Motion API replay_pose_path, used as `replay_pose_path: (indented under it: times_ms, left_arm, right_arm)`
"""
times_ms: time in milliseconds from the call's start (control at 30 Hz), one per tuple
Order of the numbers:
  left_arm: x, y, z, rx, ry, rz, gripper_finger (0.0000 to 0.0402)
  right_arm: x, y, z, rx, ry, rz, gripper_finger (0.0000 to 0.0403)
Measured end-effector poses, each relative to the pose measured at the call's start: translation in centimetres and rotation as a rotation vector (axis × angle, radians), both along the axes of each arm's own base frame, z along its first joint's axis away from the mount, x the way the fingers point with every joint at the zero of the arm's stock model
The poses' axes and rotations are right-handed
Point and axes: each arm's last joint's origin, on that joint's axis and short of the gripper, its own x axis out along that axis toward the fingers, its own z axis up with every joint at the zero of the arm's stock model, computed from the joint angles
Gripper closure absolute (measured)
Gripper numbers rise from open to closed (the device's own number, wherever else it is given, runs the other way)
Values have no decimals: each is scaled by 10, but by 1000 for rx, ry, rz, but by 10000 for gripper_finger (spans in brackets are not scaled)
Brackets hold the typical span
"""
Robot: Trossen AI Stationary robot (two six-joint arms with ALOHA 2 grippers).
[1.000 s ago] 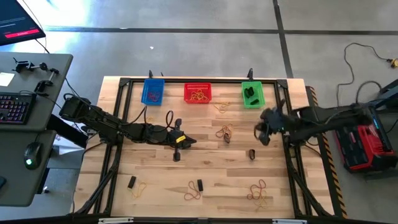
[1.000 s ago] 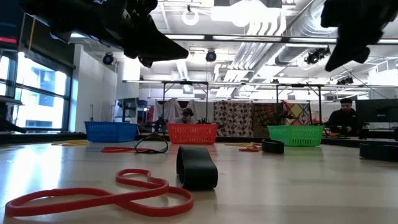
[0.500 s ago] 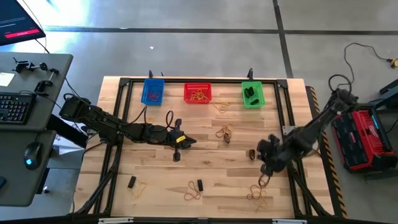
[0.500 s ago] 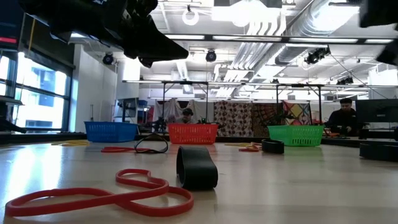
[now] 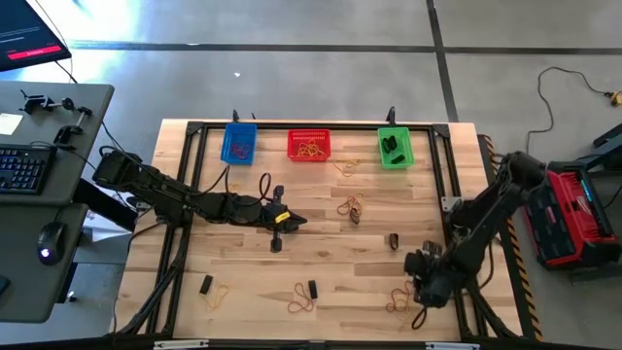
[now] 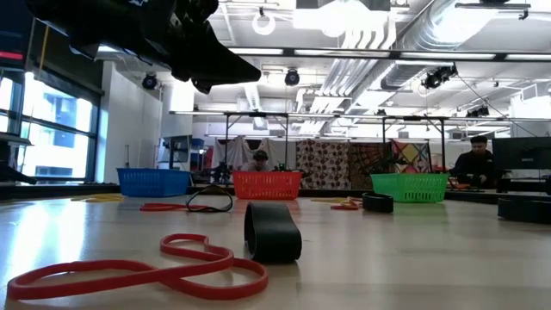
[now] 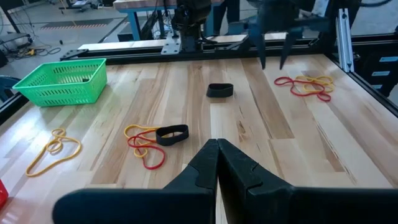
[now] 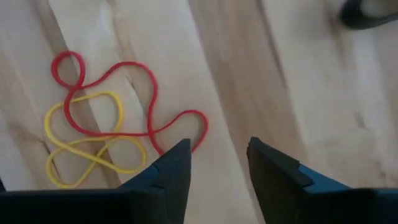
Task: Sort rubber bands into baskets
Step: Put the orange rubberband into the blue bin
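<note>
Right arm bent low at the near right of the desk; left arm stretched out flat.

The right claw (image 5: 425,284) points down near the desk's near right corner, its two fingers (image 8: 168,177) parted with a clear gap between them and nothing held. The left arm lies extended across the desk's left half toward the middle, and the left claw (image 5: 289,221) has its fingers (image 7: 202,168) pressed together, empty.
</note>
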Motion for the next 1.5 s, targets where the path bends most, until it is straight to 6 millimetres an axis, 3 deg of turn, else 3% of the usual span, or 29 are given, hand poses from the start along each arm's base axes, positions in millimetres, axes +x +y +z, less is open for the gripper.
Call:
replay_pose_path:
  times_ms: [200, 600, 700, 867, 967, 1133, 1500]
  left_arm:
    - [0, 0, 0, 0, 0, 0, 401]
    - [0, 0, -2, 2, 8, 0, 401]
    - [2, 0, -6, 5, 24, 0, 401]
    - [5, 0, -16, -2, 53, 24, 401]
    - [6, 0, -19, -2, 56, 33, 401]
    - [8, -1, -18, -3, 33, 31, 401]
    - [8, -2, -16, -26, 17, -4, 401]
  right_arm:
    - [5, 12, -14, 22, 10, 73, 254]
    - [7, 13, -30, -71, 58, 111, 260]
    - [8, 13, -30, -64, 54, 112, 291]
    - [8, 15, -30, -61, 45, 162, 385]
    - [8, 15, -30, -63, 44, 167, 389]
    - [13, 16, -21, -137, 19, 180, 397]
    - [47, 19, 26, -408, -255, 223, 401]
